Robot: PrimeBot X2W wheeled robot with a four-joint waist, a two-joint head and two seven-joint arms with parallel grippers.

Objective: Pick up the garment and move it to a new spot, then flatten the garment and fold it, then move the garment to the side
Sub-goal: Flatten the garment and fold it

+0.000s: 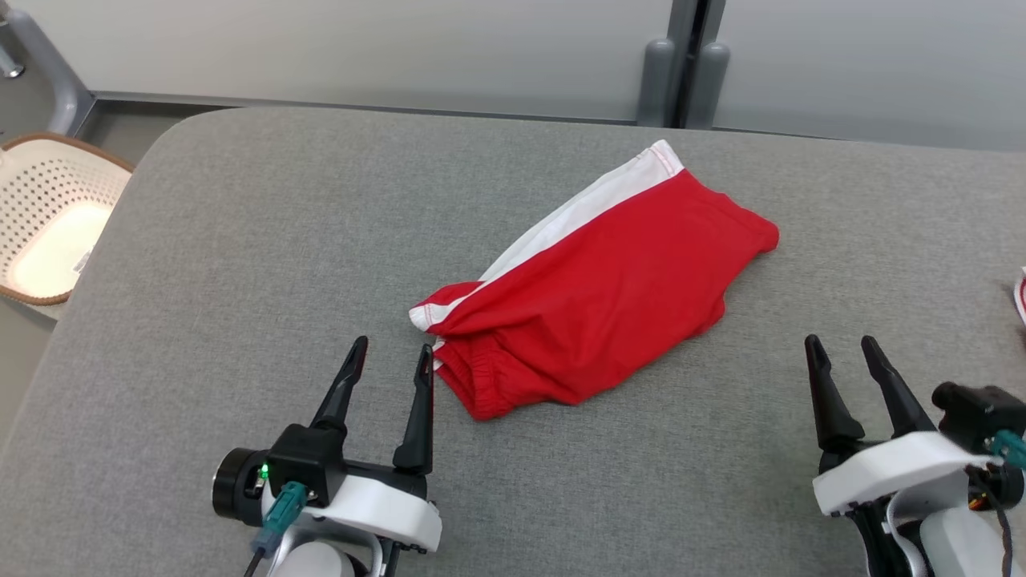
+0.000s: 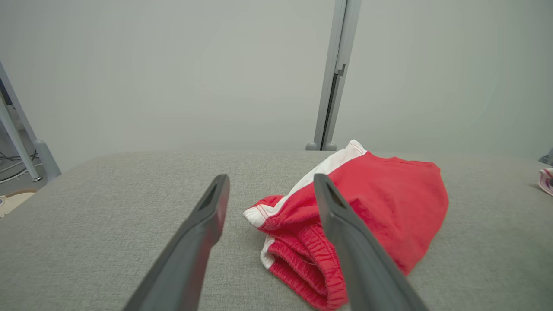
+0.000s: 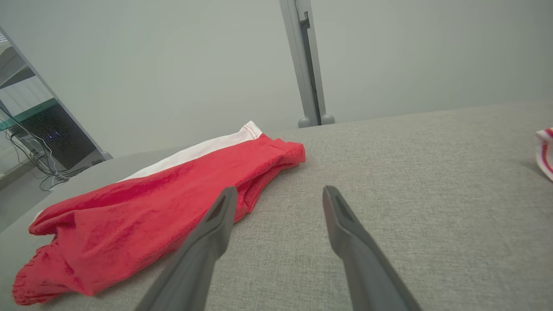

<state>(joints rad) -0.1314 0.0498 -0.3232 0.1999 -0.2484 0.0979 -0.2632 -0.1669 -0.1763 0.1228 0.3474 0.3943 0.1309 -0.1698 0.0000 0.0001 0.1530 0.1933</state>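
Reading the head view, we find the red fabric shorts with a white side stripe (image 1: 609, 296) lying on the grey cloth-covered table (image 1: 240, 280), ahead of both grippers and between them.

The left gripper (image 1: 394, 346) has its two dark fingers spread wide and holds nothing. The bunched elastic waistband end of the shorts lies just beside its right fingertip. We cannot tell whether the fingertip touches the cloth.

The right gripper (image 1: 839, 342) is also spread wide and empty. The shorts lie ahead of it and to its left, well apart from its fingers.

The shorts lie doubled over, one layer upon another, with the white stripe along the edge far from the grippers. The outline is compact, but the waistband end is rumpled and the near edge is uneven.

We judge that this state fits two stages:
- a garment lying in a loose heap, with flattening and folding to come;
- a garment folded in half and released.

The pictures do not settle which. In either case, the shorts lie between the grippers rather than off to one side.

A white perforated plastic basket with a brown rim (image 1: 40, 184) sits far left of the left gripper, beyond the table. A scrap of red-and-white cloth (image 1: 1021, 292) lies right of the right gripper.
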